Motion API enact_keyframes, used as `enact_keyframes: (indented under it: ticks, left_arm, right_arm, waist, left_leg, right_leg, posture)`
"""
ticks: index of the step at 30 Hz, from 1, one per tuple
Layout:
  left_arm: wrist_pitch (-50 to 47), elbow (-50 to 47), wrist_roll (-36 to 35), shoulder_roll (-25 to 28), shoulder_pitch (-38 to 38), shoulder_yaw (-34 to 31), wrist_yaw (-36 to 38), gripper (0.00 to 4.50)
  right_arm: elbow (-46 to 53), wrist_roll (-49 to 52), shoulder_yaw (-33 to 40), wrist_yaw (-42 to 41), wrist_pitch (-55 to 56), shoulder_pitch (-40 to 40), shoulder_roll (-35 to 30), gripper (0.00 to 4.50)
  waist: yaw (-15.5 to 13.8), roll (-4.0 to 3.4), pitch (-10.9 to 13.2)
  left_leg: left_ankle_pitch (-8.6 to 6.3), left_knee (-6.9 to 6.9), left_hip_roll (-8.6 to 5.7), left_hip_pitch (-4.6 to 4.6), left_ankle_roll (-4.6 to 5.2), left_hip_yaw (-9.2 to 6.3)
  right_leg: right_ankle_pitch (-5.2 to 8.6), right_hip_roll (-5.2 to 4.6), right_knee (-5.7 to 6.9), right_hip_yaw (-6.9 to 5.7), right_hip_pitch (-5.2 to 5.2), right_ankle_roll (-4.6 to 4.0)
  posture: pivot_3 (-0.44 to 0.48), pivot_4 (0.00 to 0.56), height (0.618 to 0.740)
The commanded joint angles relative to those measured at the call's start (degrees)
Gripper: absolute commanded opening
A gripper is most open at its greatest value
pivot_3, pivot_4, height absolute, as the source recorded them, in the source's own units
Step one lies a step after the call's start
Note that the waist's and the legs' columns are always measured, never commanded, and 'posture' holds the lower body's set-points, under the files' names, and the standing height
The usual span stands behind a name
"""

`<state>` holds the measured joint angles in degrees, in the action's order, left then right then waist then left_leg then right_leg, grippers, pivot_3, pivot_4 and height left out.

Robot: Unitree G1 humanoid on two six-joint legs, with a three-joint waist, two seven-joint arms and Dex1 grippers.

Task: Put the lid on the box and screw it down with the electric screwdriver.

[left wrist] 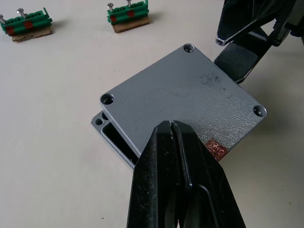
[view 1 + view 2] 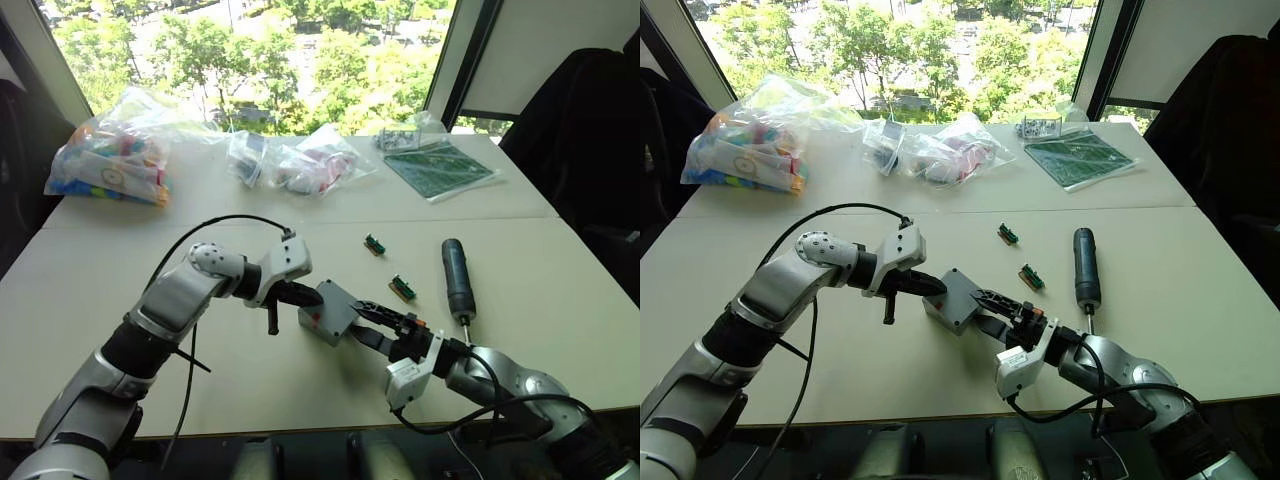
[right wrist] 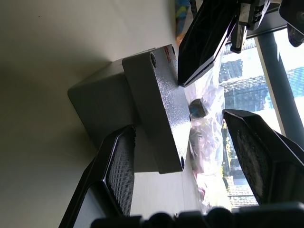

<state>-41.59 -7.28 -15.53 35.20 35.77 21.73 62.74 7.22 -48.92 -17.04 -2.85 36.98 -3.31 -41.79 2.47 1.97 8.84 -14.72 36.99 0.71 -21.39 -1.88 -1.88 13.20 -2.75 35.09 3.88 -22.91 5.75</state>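
Note:
The grey lid (image 1: pixel 180 95) lies on top of the grey box (image 2: pixel 328 312), shifted a little so one box corner (image 1: pixel 107 130) shows beneath it. A small red spot (image 1: pixel 216 148) marks the lid's top near my left gripper (image 1: pixel 169 124), which is shut with its tips resting on the lid. My right gripper (image 2: pixel 362 322) is open and straddles box and lid from the right, one finger (image 3: pixel 118 166) beside the box wall and the other out past the lid's top face. The black electric screwdriver (image 2: pixel 458 278) lies on the table right of the box.
Two small green terminal blocks (image 2: pixel 375 244) (image 2: pixel 402 287) lie between box and screwdriver. Plastic bags of parts (image 2: pixel 110 160) (image 2: pixel 300 165) and a green circuit board (image 2: pixel 440 168) sit along the far side by the window. A black cable (image 2: pixel 190 350) hangs from my left arm.

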Motion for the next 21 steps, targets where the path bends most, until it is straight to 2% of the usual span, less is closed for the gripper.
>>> enact_keyframes:
  ticks: [1, 9, 15, 18, 21]
  left_arm:
    - [-5.18, 1.37, -1.05, -0.14, -2.22, -0.24, -1.04, 0.0]
    - [-11.59, -2.55, -9.77, 0.09, -1.16, -8.73, -0.66, 0.0]
    - [-14.47, -3.74, -15.03, 1.66, -0.65, -14.47, -0.83, 0.0]
    - [-17.91, -2.08, -18.77, 0.33, 1.56, -20.01, -3.37, 0.0]
    - [-19.25, -1.5, -20.46, -1.07, 2.33, -21.34, -5.1, 0.0]
  right_arm:
    - [1.95, 1.2, 1.86, 0.45, 1.03, 0.82, -0.9, 3.08]
    - [1.95, 1.49, 2.58, 0.42, 1.26, 1.4, -0.6, 3.08]
    - [1.88, 2.84, 4.5, 0.13, 1.02, 2.67, -0.96, 3.08]
    - [2.66, 3.99, 6.19, 0.09, 0.12, 4.31, -0.83, 2.43]
    - [3.2, 4.73, 6.61, -0.67, -0.42, 4.67, -0.23, 1.36]
  waist:
    - [0.03, 0.03, 0.2]
    - [0.07, -0.05, 1.12]
    - [-0.08, -0.1, 1.27]
    - [-0.12, -0.08, 1.41]
    - [-0.1, 0.01, 1.5]
  left_leg:
    - [0.0, 0.0, -0.01, -0.01, 0.0, 0.0]
    - [0.01, -0.01, -0.02, -0.34, 0.01, 0.05]
    - [0.02, 0.0, -0.07, -1.17, 0.02, 0.05]
    - [0.02, 0.0, -0.07, -1.21, 0.02, 0.06]
    - [0.02, 0.05, -0.1, -1.2, 0.02, 0.05]
  right_leg:
    - [0.0, 0.0, 0.0, 0.0, -0.04, 0.0]
    - [-0.01, 0.09, 0.02, -0.01, -0.39, -0.01]
    - [-0.16, 0.14, 0.21, -0.01, -1.22, -0.21]
    - [-0.15, 0.15, 0.22, -0.01, -1.26, -0.2]
    - [-0.04, 0.15, 0.25, -0.01, -1.24, 0.0]
  posture:
    - [0.0, 0.15, 0.74]
    - [0.0, 0.15, 0.74]
    - [0.0, 0.15, 0.74]
    - [0.0, 0.15, 0.74]
    - [0.0, 0.15, 0.74]
